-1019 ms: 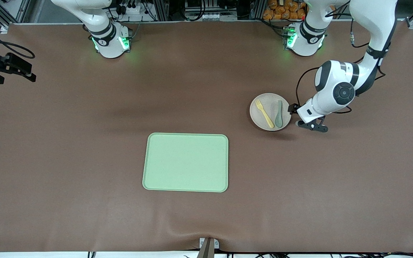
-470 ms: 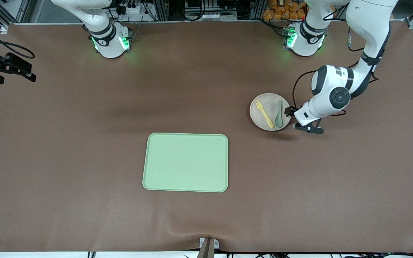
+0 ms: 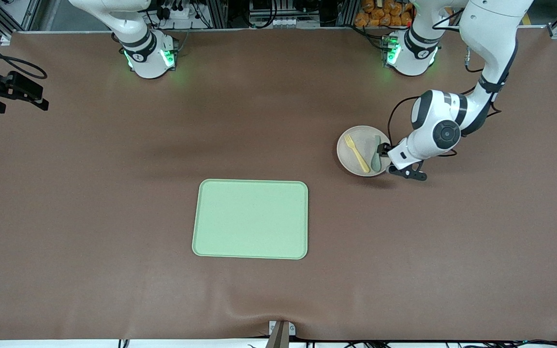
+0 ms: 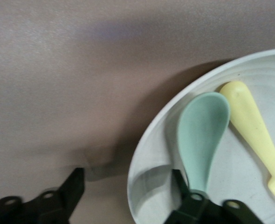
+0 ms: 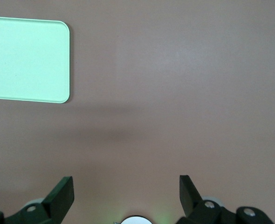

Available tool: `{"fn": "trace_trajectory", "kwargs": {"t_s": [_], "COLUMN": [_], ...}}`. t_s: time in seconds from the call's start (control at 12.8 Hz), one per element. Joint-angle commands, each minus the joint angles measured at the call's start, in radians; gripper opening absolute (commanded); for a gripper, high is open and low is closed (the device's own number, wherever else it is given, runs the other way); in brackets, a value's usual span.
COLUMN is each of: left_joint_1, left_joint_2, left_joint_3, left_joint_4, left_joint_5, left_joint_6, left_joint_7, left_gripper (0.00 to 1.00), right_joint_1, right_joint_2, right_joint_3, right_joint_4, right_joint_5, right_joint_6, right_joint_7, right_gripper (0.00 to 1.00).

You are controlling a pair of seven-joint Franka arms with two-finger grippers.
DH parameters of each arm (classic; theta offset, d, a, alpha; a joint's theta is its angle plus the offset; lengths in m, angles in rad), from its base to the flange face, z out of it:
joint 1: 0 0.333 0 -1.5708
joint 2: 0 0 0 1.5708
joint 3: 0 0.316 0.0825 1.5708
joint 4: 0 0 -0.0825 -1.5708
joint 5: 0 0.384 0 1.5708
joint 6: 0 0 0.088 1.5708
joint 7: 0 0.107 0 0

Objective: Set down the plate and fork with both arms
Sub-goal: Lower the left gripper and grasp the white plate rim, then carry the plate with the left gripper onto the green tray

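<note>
Black left pincer (image 3: 384, 155) now astride plate (image 3: 356, 159) rim

One round, pale beige-cream plastic plate (image 3: 356, 145) sits on the brown tabletop (image 3: 114, 203). One small pale-yellow plastic fork (image 3: 357, 152) and one grey-green plastic spoon (image 3: 375, 158) lie on it. There is one rectangular light-green tray (image 3: 250, 219). Two white jointed robot arms show, the left arm (image 3: 472, 92) and the right arm (image 3: 128, 24), each with one black two-finger tool: the left tool (image 4: 128, 186) and the right tool (image 5: 127, 191).
</note>
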State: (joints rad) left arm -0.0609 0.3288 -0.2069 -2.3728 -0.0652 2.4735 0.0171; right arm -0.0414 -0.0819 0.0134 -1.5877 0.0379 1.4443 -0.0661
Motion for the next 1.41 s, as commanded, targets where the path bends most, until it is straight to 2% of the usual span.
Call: {"fn": "trace_trajectory", "kwargs": {"t_s": [0.0,0.31,0.55,0.86,1.1,1.33], "left_joint_1": [-0.005,0.004,0.024,0.032,0.035,0.029], "left_joint_2": [0.019,0.029,0.021,0.027,0.027,0.056], "left_joint_3": [0.0,0.0,0.0,0.0,0.0,-0.002], "left_joint_4": [0.014,0.021,0.087,0.275,0.328,0.441], "left_joint_5": [-0.018,-0.015,-0.016,-0.028,-0.076,-0.165], "left_joint_6": [0.008,0.007,-0.042,-0.284,-0.301,-0.336], "left_joint_7": [-0.006,0.013,0.043,0.05,0.057,0.086], "left_gripper": [0.0,0.0,0.0,0.0,0.0,0.0], "right_joint_1": [-0.014,-0.014,-0.014,-0.014,-0.014,-0.014], "right_joint_2": [-0.002,-0.002,-0.002,-0.002,-0.002,-0.002], "right_joint_3": [0.003,0.003,0.003,0.003,0.003,0.003], "right_joint_4": [0.0,0.0,0.0,0.0,0.0,0.0], "right_joint_5": [0.019,0.019,0.019,0.019,0.019,0.019], "right_joint_6": [-0.005,-0.005,-0.007,-0.007,-0.007,-0.007], "right_joint_7": [-0.014,-0.014,-0.014,-0.014,-0.014,-0.014], "right_gripper": [1.0,1.0,1.0,1.0,1.0,1.0]}}
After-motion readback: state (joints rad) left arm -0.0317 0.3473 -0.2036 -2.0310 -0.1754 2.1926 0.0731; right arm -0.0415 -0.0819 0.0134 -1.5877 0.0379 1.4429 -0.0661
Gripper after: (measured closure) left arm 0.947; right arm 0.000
